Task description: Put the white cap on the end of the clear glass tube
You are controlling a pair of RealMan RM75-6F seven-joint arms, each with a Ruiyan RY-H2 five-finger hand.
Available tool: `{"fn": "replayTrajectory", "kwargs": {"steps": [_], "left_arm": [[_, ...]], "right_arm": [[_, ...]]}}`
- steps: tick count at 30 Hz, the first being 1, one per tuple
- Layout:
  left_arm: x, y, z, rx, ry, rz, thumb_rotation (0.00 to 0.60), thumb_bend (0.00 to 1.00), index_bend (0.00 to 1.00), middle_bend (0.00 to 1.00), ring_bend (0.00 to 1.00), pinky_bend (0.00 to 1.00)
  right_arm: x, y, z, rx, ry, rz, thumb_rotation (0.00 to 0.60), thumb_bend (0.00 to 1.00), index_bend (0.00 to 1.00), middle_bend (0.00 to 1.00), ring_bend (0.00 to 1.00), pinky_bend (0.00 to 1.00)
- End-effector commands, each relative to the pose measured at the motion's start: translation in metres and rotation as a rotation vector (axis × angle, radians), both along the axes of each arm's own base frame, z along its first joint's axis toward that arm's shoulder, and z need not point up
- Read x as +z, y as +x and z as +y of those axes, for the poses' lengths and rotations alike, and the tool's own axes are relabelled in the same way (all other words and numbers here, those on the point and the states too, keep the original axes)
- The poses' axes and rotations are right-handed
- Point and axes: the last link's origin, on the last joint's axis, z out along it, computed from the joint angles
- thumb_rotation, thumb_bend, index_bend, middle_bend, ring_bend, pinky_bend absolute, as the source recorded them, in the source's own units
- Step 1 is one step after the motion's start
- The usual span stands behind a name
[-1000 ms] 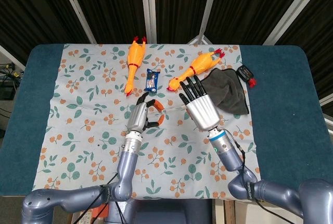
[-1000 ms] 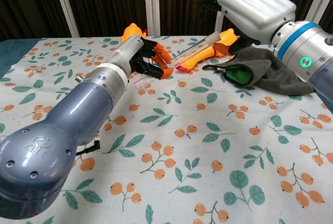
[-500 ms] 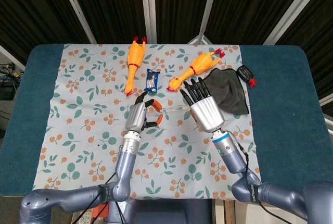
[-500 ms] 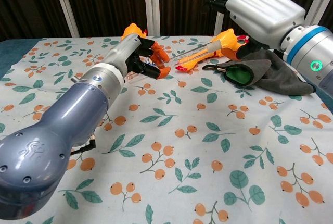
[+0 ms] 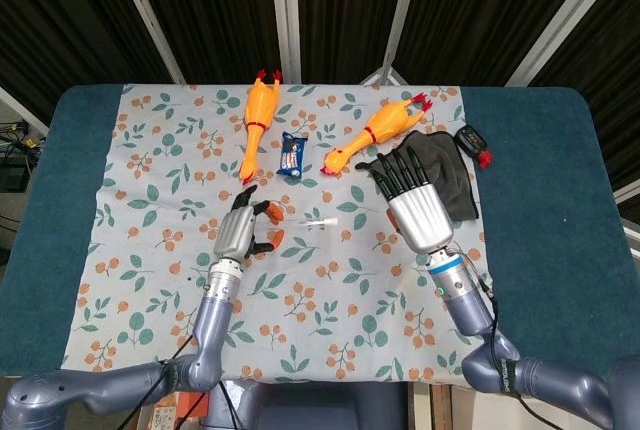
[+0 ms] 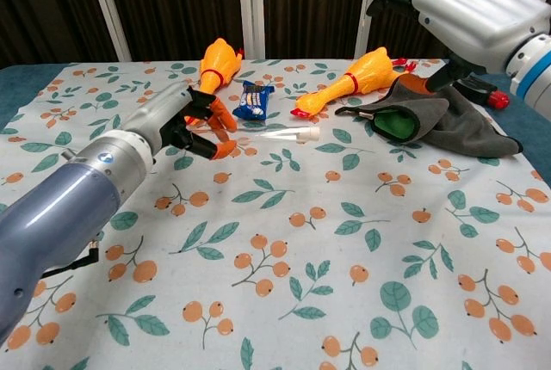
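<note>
The clear glass tube (image 5: pixel 320 222) is held above the table's floral cloth (image 5: pixel 150 250) with the white cap (image 6: pixel 311 132) on its right end, gripped by the left hand. The left robot hand (image 5: pixel 240 230) holds the tube by its bare end, its orange-tipped fingers (image 6: pixel 217 148) closed on the tube. The right robot hand (image 5: pixel 415 200) is raised over the grey cloth (image 5: pixel 455 185), fingers spread and empty.

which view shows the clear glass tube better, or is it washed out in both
Chest view: the clear glass tube shows a bright glint and its white cap is distinct. Head view: the tube is a faint pale streak against the busy tablecloth.
</note>
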Motion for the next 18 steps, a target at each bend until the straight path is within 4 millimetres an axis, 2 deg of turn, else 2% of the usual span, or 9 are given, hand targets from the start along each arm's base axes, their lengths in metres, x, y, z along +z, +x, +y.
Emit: {"fn": "replayTrajectory", "kwargs": {"steps": [1,9,10,12,13,15,18], "left_arm": [[-0.002,-0.011,-0.004,-0.005,-0.016,0.027,0.6,0.79,0.61,0.5,0.05,0.0],[-0.003,-0.029,-0.009,-0.058,-0.053,0.081,0.6,0.76,0.6,0.49,0.05,0.0],[-0.002,-0.031,-0.01,-0.062,-0.052,0.088,0.6,0.73,0.58,0.48,0.05,0.0],[0.0,-0.034,-0.01,-0.072,-0.052,0.117,0.6,0.6,0.53,0.42,0.04,0.0],[0.001,-0.036,-0.011,-0.075,-0.057,0.129,0.6,0.5,0.49,0.38,0.04,0.0],[0.004,-0.041,-0.011,-0.072,-0.068,0.157,0.6,0.4,0.45,0.33,0.04,0.0],[0.01,-0.046,-0.011,-0.051,-0.068,0.195,0.6,0.35,0.4,0.27,0.02,0.0]], "right_arm": [[0.002,-0.002,0.002,-0.005,-0.001,0.0,0.6,0.37,0.19,0.11,0.01,0.0],[0.007,-0.001,0.006,-0.009,0.005,0.0,0.6,0.37,0.19,0.11,0.01,0.0],[0.007,0.0,0.006,-0.01,0.005,-0.002,0.6,0.37,0.19,0.11,0.01,0.0],[0.009,0.001,0.007,-0.01,0.008,-0.006,0.6,0.37,0.19,0.11,0.01,0.0],[0.009,0.001,0.008,-0.01,0.009,-0.007,0.6,0.37,0.19,0.11,0.01,0.0],[0.01,0.001,0.01,-0.009,0.012,-0.01,0.6,0.37,0.19,0.11,0.01,0.0],[0.011,0.001,0.013,-0.011,0.015,-0.013,0.6,0.37,0.19,0.11,0.01,0.0]]}}
